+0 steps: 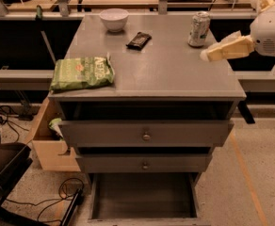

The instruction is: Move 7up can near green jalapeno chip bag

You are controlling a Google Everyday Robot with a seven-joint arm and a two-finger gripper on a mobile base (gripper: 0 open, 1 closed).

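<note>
The 7up can [198, 28], silvery with green markings, stands upright at the back right of the grey cabinet top [165, 72]. The green jalapeno chip bag [82, 73] lies flat at the front left corner of the top, far from the can. My gripper [208, 54] reaches in from the right edge, its cream tip pointing left, just in front of and a little right of the can, and not touching it. The white arm body [271, 29] is at the far right.
A white bowl [114, 19] sits at the back centre-left. A small dark wrapper [139, 40] lies between bowl and can. Below the top, the drawers [146, 135] stand ajar and the bottom one [143, 197] is pulled out. A wooden box [48, 147] is at the left.
</note>
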